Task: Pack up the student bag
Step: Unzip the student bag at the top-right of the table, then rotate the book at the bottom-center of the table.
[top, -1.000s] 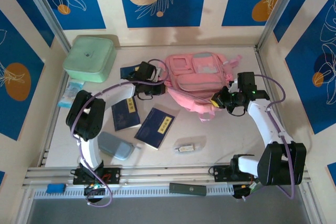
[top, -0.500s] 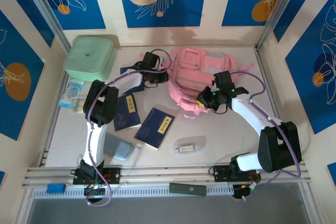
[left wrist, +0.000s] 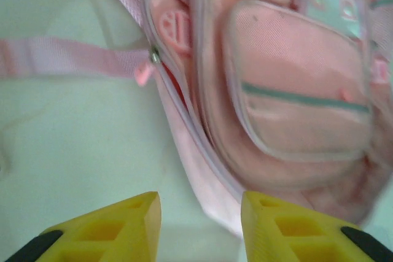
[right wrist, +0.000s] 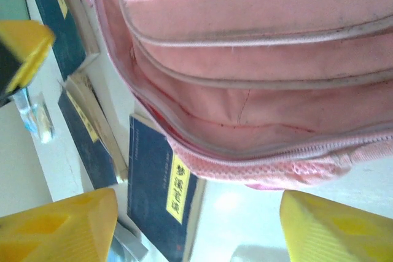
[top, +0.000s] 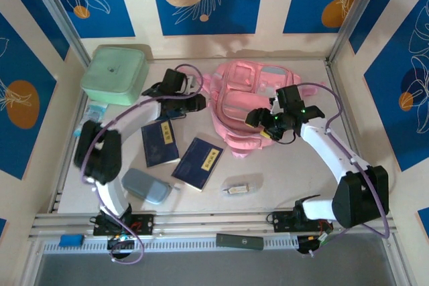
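The student bag (top: 249, 102) is a soft pink backpack lying front-up at the back middle of the table, its zipped opening toward the near side. My left gripper (top: 199, 103) sits at its left edge. In the left wrist view the left gripper (left wrist: 201, 216) is open, and the bag's (left wrist: 295, 90) pale side seam lies just beyond the tips. My right gripper (top: 257, 120) hovers over the bag's near end. The right gripper (right wrist: 199, 219) is wide open above the bag's (right wrist: 258, 59) zipper edge with nothing held.
A mint-green box (top: 115, 74) stands at the back left. Dark blue books (top: 159, 142) (top: 198, 162) lie left of centre, one book (right wrist: 163, 194) close to the bag. A grey-blue pouch (top: 146, 185) and a small clear item (top: 238, 189) lie nearer the front. A pink strap (left wrist: 73, 59) trails left.
Both grippers were shut on the bag and have opened, letting it go. The bag has shifted a little and still lies front up. The left arm has drawn back to the left.
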Motion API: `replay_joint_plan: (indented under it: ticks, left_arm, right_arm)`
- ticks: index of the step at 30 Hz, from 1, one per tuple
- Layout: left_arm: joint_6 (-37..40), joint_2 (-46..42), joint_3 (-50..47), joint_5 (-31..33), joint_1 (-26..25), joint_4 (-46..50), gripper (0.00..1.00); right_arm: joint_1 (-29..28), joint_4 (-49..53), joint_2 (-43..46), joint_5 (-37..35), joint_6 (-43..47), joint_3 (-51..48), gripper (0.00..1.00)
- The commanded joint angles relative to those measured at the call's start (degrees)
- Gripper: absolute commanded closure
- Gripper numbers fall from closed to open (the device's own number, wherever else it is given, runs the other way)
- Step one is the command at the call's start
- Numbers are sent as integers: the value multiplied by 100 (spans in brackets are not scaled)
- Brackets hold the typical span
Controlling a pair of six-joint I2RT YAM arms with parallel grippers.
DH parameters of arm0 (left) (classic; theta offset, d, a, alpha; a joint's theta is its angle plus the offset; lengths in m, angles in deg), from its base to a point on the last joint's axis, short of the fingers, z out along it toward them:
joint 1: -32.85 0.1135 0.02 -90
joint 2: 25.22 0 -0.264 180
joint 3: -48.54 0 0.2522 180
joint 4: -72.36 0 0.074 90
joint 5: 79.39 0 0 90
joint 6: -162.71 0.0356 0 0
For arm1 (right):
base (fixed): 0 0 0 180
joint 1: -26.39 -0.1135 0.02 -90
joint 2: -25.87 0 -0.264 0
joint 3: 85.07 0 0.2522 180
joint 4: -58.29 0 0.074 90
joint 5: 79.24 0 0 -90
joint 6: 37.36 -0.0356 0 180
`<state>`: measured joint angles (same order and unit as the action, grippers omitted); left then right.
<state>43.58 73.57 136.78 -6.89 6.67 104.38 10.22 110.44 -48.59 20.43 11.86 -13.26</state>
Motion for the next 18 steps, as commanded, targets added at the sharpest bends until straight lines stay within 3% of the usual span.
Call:
replay_joint_plan:
  ticks: [1,8,11,18]
  left_arm:
    - [-125,-906,-931,-147,-119,302,57]
    - [-217,-2226,-2291,376,-429,1000,46]
    - [-371,-2441,-2816,301,-582,772,42]
    - [-720,-2552,-3485,1006,-807,694,37]
  right_arm:
    - [-377,663,264,162,360,14,23]
    - [-1577,130,432,-116,-386,-672,21]
    - [-2044,-527,372,-342,-743,-1073,22]
    - [-2485,-1273,161,-604,-1290,-1355,24]
